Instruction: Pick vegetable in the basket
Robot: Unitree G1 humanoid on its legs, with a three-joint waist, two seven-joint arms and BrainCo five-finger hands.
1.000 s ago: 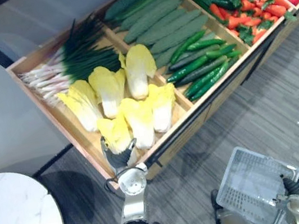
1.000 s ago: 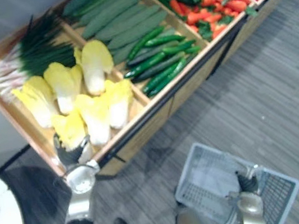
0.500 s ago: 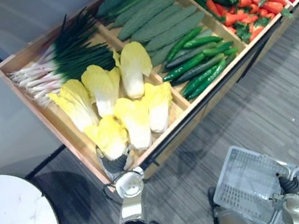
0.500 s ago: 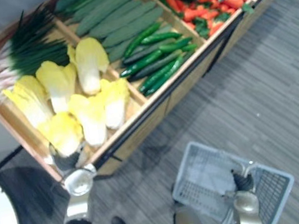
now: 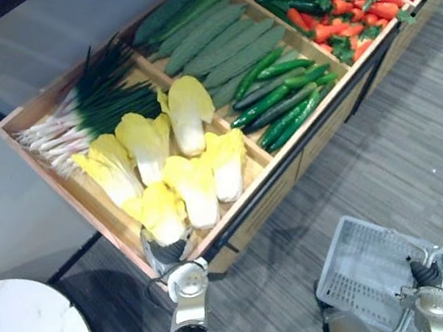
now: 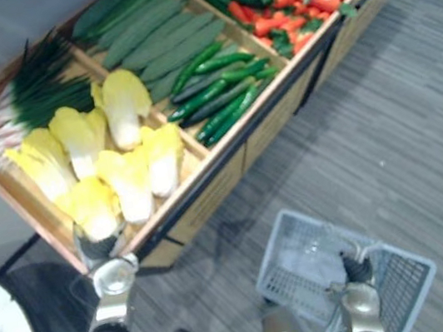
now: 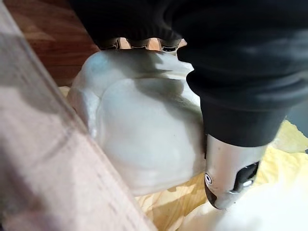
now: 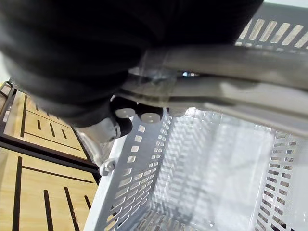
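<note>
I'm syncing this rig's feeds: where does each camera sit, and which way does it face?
Left eye view: on the head, looking down on the vegetable stand; left hand is at the cabbage, right hand grips the basket.
Right eye view: head, slightly aside; shares that scene.
Left wrist view: left wrist, facing the cabbage's white base; thumb shows.
Right wrist view: right wrist, looking into the basket; fingers round its handle.

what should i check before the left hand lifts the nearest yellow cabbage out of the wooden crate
1. Left hand curled round the white base of the nearest yellow-leaved cabbage: not yet, its fingers are still open.
2. That cabbage free of the neighbouring cabbage: not ok, they touch.
3. Clearance from the wooden crate's front rim: cannot tell, it is close.
4. Right hand shut on the handle of the white slotted plastic basket: ok.
5. Basket has room inside: ok.
</note>
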